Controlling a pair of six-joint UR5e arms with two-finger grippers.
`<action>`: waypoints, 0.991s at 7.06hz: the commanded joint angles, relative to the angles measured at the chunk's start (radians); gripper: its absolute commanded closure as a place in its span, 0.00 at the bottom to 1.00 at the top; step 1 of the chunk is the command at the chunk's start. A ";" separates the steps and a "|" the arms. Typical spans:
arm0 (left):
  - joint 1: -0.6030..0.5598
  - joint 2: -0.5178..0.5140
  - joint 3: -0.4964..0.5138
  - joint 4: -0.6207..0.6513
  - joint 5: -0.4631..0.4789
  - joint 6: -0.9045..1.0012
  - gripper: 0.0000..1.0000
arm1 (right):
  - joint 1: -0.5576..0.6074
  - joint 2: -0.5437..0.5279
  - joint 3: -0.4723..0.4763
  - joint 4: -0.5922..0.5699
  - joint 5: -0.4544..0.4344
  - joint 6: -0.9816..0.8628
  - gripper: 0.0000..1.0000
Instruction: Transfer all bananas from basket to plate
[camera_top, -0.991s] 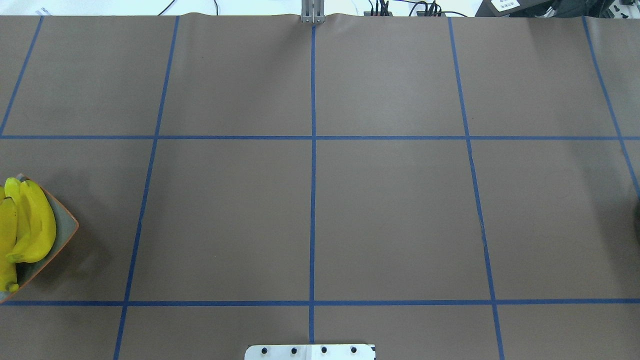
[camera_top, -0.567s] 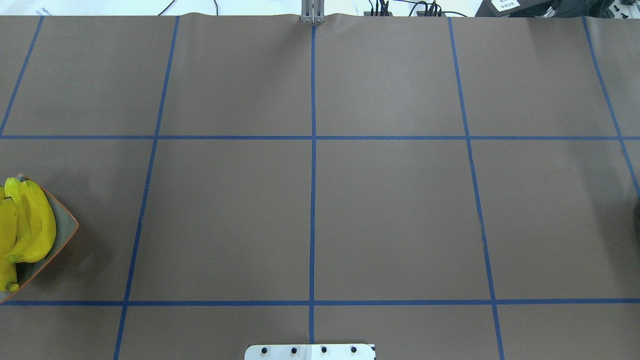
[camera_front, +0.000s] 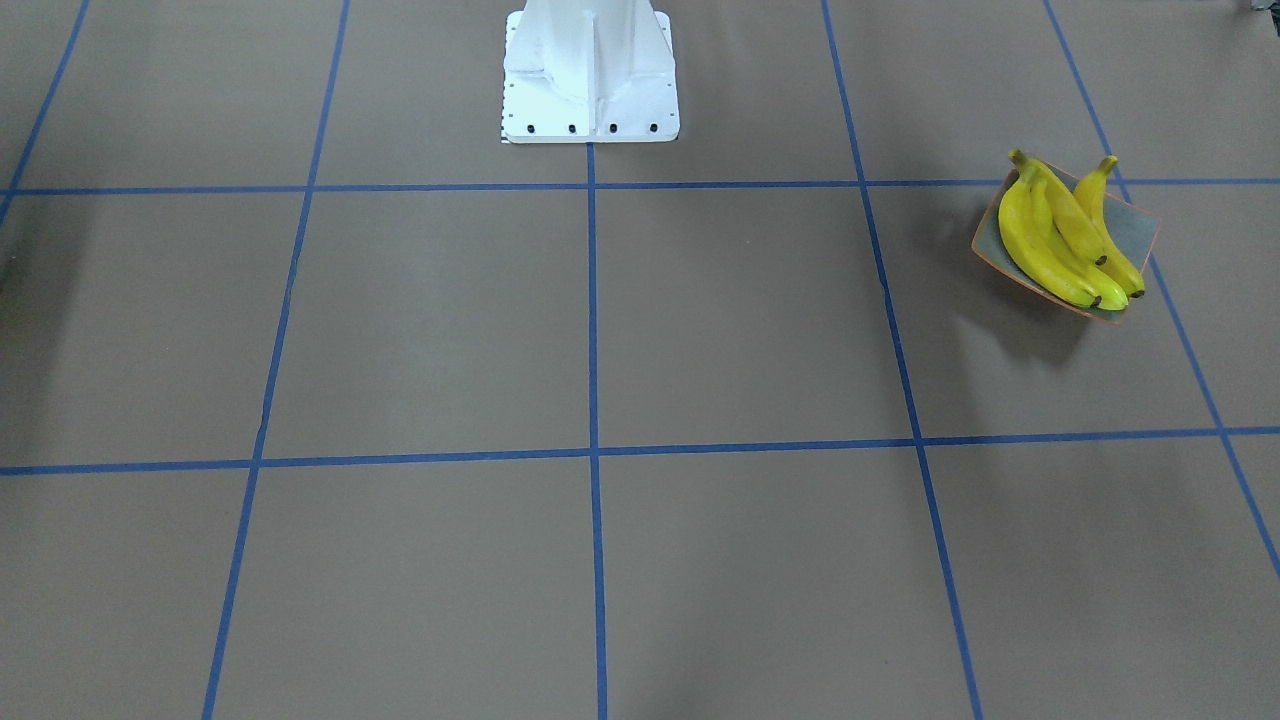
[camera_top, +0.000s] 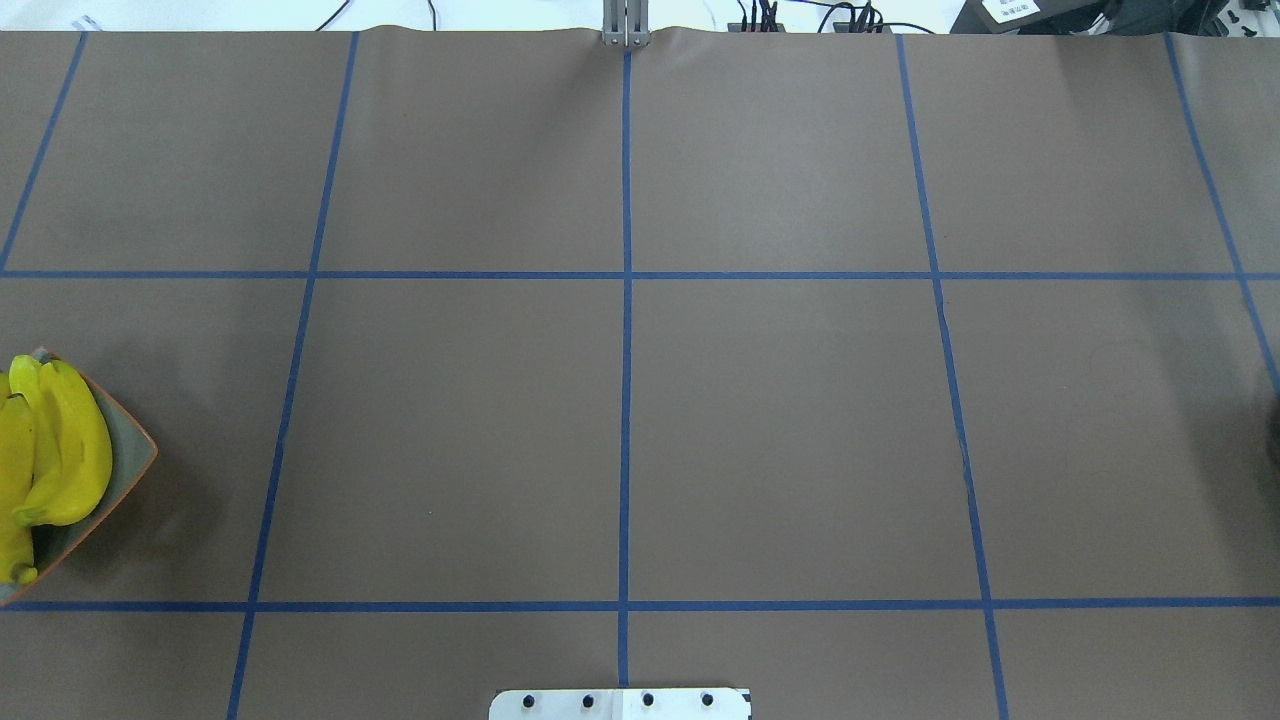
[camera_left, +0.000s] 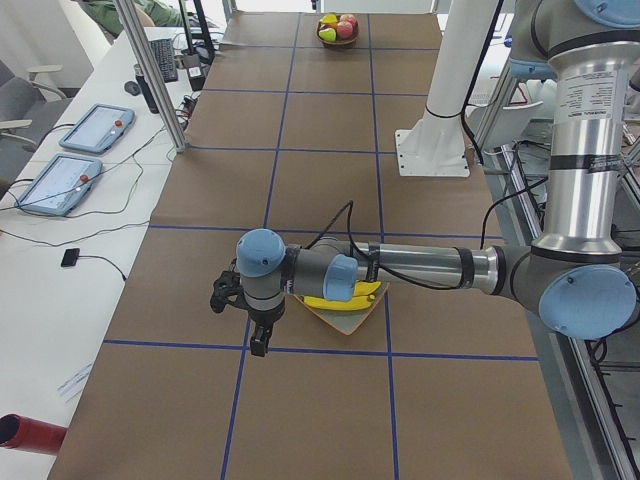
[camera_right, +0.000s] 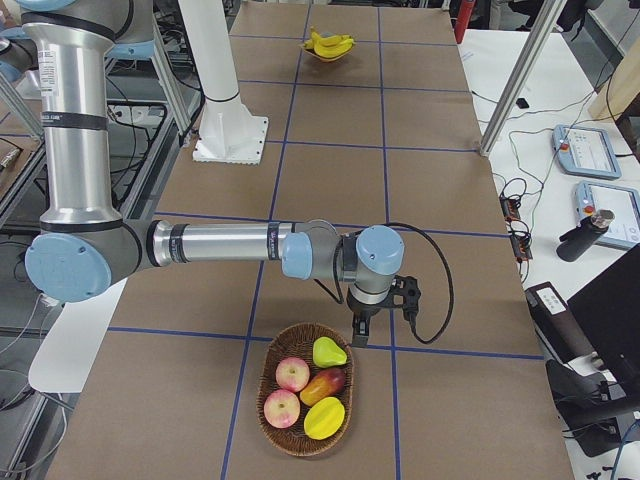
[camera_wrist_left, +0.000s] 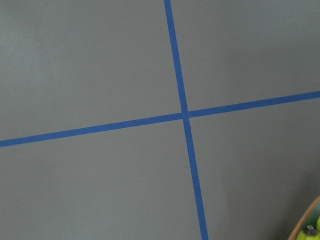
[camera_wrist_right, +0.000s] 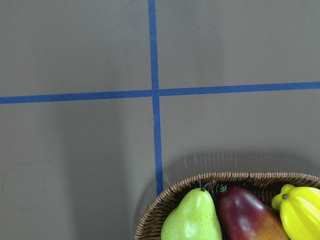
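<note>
The fingers on both grippers are spread, though only the side cams catch them. The left gripper (camera_left: 258, 342) hangs well above the bench (camera_top: 800, 420), just beside the plate (camera_front: 1138, 228) with all four bananas (camera_front: 1050, 245) piled in it. The right gripper (camera_right: 360, 335) hangs near the wicker basket (camera_wrist_right: 225, 175), which looks like it holds apples and a pear.

Bright, even light — soft shadow beside plate (camera_front: 1138, 226); all frames sharp.
</note>
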 joint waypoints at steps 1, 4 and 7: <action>0.000 0.000 0.000 0.001 0.002 0.000 0.01 | 0.000 -0.002 0.000 0.000 0.001 0.000 0.01; 0.000 0.000 0.008 0.001 0.000 0.000 0.00 | 0.000 -0.003 -0.003 0.004 0.001 -0.001 0.01; 0.000 -0.002 0.009 0.001 0.000 0.000 0.00 | 0.000 -0.008 -0.003 0.007 0.001 -0.001 0.01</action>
